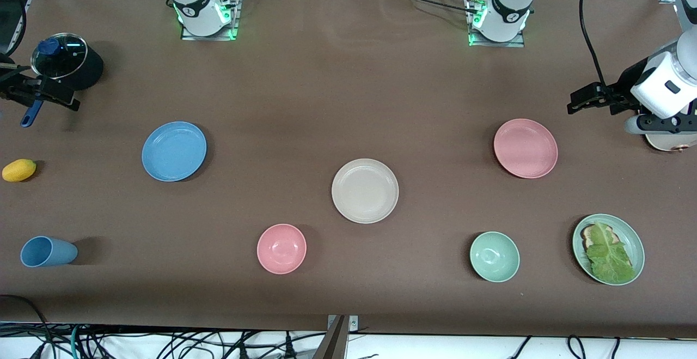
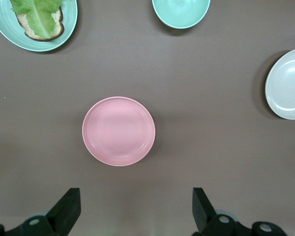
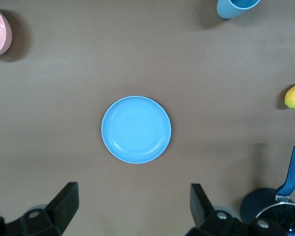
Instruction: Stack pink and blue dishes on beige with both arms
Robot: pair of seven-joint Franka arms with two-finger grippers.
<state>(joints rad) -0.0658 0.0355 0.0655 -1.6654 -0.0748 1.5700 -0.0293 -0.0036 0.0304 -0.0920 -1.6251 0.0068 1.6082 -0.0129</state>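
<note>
Both pincers hang high with their fingers spread wide and nothing between them. Left pincer (image 1: 585,100) hovers at the left arm's end of the surface (image 1: 326,103); its wrist view looks straight down on the pink plate (image 2: 119,131), lying flat and alone. Right pincer (image 1: 32,97) is over the right arm's end, above a lidded pot (image 1: 65,65) with a blue handle; its wrist view centres on the blue plate (image 3: 136,129).

From the front camera the beige plate (image 1: 365,190) sits mid-surface between the two, nearer that camera than either, and well apart from both. Only that view takes in all three plates at once; the left wrist view catches just about half of the beige plate, the right wrist view none of it.

Nearer the front camera lie a pink bowl (image 1: 281,248), a green bowl (image 1: 494,256), a green plate (image 1: 631,236) carrying toast and lettuce, and a blue cup (image 1: 46,251) on its side. A lemon (image 1: 19,170) rests near the right arm's end.
</note>
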